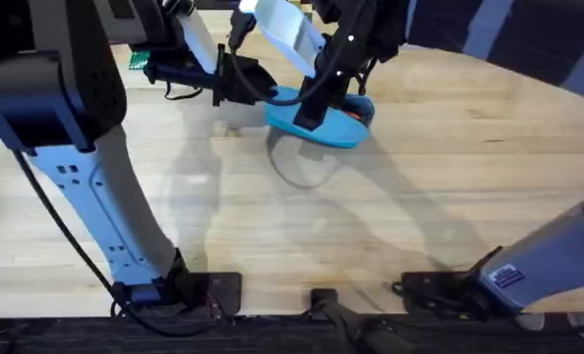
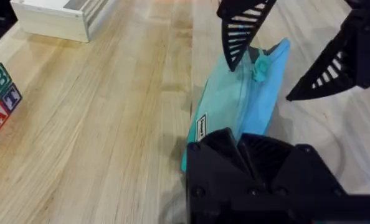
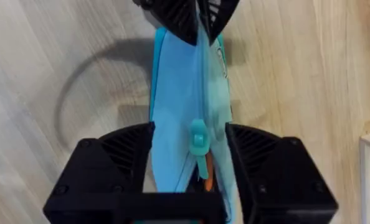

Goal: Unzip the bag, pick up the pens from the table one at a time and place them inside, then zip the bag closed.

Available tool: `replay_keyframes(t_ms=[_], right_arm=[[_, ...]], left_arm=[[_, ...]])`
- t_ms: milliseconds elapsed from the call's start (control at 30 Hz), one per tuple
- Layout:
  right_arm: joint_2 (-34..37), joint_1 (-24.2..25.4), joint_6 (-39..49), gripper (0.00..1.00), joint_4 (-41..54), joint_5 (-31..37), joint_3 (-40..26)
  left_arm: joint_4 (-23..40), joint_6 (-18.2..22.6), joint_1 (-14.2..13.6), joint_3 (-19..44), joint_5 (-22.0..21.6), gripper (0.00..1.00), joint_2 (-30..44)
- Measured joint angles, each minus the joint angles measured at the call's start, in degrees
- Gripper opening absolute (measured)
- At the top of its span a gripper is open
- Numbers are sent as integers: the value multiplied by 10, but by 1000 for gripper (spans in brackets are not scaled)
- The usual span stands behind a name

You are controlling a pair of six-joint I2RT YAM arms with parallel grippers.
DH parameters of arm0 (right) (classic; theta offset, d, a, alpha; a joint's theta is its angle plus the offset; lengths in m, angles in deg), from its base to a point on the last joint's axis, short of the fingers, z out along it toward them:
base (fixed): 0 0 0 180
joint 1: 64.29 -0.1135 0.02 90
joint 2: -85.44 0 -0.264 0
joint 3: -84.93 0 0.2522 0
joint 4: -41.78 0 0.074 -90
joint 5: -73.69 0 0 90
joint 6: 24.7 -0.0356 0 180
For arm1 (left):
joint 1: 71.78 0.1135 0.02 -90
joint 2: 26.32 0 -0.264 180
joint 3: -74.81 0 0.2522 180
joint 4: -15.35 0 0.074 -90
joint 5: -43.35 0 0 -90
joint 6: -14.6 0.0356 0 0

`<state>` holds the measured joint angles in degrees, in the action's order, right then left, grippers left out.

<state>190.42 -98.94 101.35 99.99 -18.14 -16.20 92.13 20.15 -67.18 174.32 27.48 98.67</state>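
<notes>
On the pale wood-plank counter (image 1: pixel 439 177) the light blue fabric pouch (image 3: pixel 185 118) lies pinched at one end by the left gripper (image 2: pixel 241 149), the right gripper (image 3: pixel 197 162) open astride its teal pull (image 3: pixel 199 134), an orange pen (image 3: pixel 205 182) tucked inside, zipping apparently right

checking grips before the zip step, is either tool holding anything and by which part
The left tool is shut on one end of the bag. The right tool is open astride the teal pull at the other end, not yet gripping it.
</notes>
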Motion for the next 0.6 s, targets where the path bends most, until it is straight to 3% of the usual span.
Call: replay_keyframes(t_ms=[167, 600], right_arm=[[0, 0, 0, 591, -1, 0, 0], [0, 0, 0, 516, -11, 0, 0]], left_arm=[[0, 0, 0, 0, 0, 41, 0], [0, 0, 0, 0, 0, 42, 0]])
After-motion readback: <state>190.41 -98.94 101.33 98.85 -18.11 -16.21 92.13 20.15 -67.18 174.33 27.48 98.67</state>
